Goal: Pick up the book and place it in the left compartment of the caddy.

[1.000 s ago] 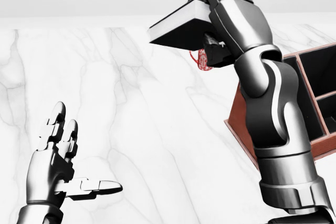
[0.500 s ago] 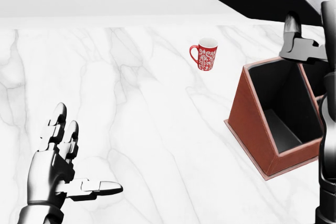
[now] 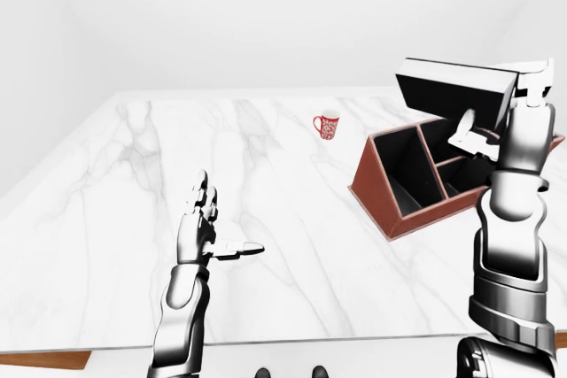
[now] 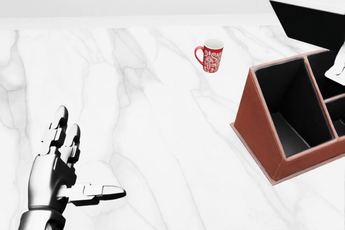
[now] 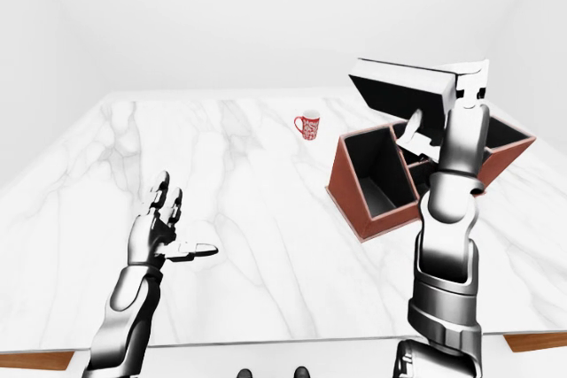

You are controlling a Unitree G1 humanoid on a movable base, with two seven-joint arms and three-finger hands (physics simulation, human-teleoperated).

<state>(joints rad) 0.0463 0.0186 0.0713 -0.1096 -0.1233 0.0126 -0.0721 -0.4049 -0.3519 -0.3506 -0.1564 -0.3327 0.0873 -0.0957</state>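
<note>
The worktop (image 4: 135,106) is polished white marble with grey veins. Both the left hand (image 4: 62,173) and right hand (image 5: 434,117) are glossy silver-and-black metal. The book (image 3: 452,90) has a matt black cover and white paper edges. The caddy (image 4: 259,127) looks like smooth reddish-brown leather, lined black. The mug (image 4: 211,55) is glazed red ceramic with white pattern.

Bright even render light, sharp focus, faint soft shadows
</note>
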